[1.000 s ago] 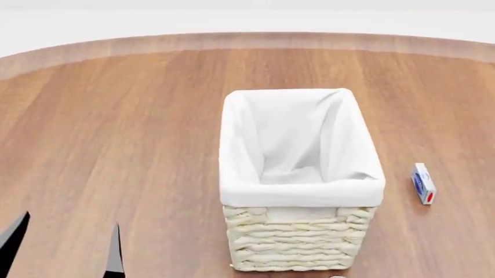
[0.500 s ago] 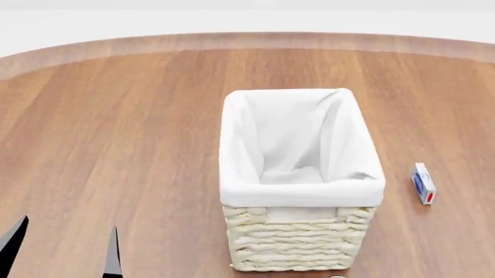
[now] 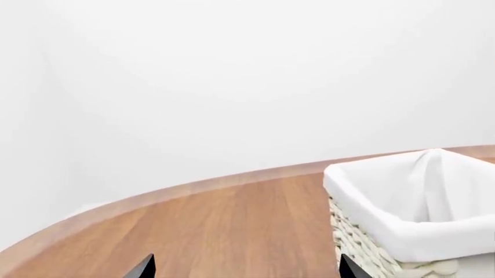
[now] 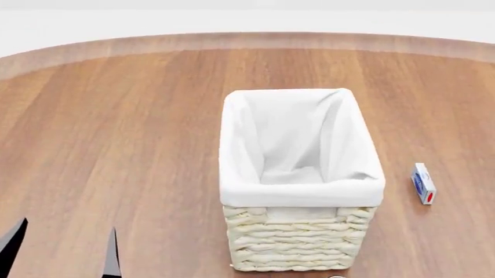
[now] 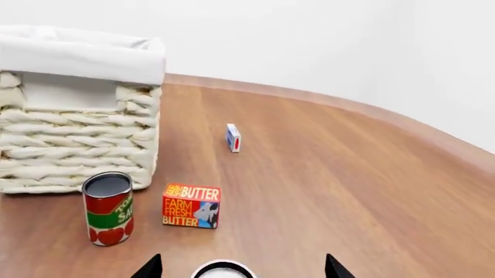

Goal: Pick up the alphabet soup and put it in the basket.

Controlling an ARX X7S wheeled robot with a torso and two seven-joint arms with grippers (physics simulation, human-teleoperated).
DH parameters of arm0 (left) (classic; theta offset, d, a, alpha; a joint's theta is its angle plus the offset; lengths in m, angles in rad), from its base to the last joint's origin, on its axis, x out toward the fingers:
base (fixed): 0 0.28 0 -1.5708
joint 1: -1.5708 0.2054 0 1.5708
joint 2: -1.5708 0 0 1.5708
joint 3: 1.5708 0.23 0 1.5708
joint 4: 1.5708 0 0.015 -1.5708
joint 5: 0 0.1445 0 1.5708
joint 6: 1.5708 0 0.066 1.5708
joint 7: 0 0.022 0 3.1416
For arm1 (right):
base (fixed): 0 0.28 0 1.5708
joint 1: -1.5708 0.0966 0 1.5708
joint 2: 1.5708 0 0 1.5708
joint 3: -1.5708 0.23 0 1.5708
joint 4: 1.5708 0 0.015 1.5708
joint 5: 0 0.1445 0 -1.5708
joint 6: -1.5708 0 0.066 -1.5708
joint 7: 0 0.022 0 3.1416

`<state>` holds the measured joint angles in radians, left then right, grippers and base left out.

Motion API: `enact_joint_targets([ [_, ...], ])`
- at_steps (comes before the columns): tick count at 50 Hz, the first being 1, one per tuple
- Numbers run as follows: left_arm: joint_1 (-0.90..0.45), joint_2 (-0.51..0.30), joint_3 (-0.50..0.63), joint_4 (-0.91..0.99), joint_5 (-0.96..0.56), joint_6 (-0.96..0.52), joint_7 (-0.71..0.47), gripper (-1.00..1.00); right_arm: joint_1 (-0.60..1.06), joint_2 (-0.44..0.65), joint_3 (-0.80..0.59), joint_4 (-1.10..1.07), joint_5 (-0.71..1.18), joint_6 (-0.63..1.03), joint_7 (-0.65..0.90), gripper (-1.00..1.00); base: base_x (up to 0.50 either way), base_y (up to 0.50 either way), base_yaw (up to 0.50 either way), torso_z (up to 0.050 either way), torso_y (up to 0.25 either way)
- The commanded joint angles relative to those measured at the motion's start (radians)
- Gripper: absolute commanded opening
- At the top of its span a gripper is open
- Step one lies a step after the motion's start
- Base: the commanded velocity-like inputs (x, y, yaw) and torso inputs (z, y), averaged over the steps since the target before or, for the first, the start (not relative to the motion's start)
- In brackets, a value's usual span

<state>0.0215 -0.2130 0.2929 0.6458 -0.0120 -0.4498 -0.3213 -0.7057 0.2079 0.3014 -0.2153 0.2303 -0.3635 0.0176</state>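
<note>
**A:** Right tool (image 5: 236,267) hangs low over the brown wood-grain surface (image 5: 332,185), fingers spread wide, nothing held. Between them, right at the wrist view's edge, a pale round rim (image 5: 222,269) peeks in. I judge that's the silver-white top of the small cylindrical alphabet soup can, though its label is hidden.

**B:** So the approach is the step. How to do it well?

**A:** Centre the fingers on that rim, drop straight, clench on the smooth curved wall below the lid. Metal's slick, so squeeze square.

**B:** Neighbours?

**A:** A red-and-green tomato can with a dark top (image 5: 108,208) and a small orange cardboard butter box (image 5: 192,206) stand just beyond it, near the tall cream woven wicker basket (image 5: 77,145). Don't sweep them.

**B:** And from the head?

**A:** The basket's white cloth lining (image 4: 302,191) folds softly over the rim; a tiny white-and-blue carton (image 4: 422,183) lies at its three o'clock. Left tool (image 4: 62,255) sits at seven o'clock, released, empty.
</note>
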Motion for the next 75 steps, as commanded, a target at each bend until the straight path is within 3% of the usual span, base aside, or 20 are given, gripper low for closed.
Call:
enact_joint_targets([
  [1,-0.006,-0.004,0.007,-0.008,-0.005,0.001,-0.006,1.00,0.052,-0.044,-0.011,0.158,-0.026,-0.087,0.000,1.00,0.00,0.00,0.00,0.000,0.000],
  [27,-0.010,-0.015,0.016,-0.015,-0.020,0.012,-0.018,1.00,0.162,-0.050,-0.044,0.192,-0.055,-0.100,0.038,1.00,0.00,0.00,0.00,0.000,0.000],
  [75,-0.014,-0.032,0.034,-0.015,-0.037,0.017,-0.043,1.00,0.361,-0.055,-0.094,0.604,-0.131,-0.285,0.079,1.00,0.00,0.00,0.00,0.000,0.000],
])
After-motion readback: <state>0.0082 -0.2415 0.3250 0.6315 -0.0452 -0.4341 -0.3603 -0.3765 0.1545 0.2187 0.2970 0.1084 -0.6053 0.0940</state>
